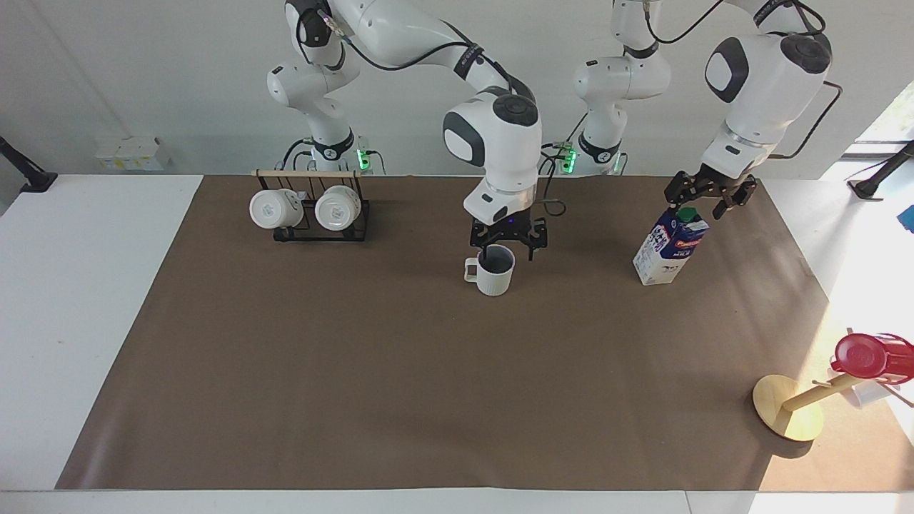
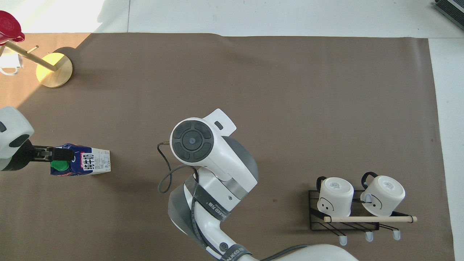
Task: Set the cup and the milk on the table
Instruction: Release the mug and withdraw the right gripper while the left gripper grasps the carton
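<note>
cup [image 1: 493,270]: we see it upright on the bench [image 1: 428,371]
right gripper [image 1: 508,246]: over cup, fingers spread
left gripper [image 1: 703,197]: over milk [image 1: 669,247], fingers spread

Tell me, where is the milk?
The milk stands on the brown mat toward the left arm's end of the table, directly under the left gripper, well apart from the cup.

Two white mugs [image 1: 305,208] on black rack [image 1: 323,228], red cup [image 1: 865,355] on wooden stand [image 1: 787,416]

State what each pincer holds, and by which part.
Nothing held: right pincer open over the cup; left pincer open around the milk top.
</note>
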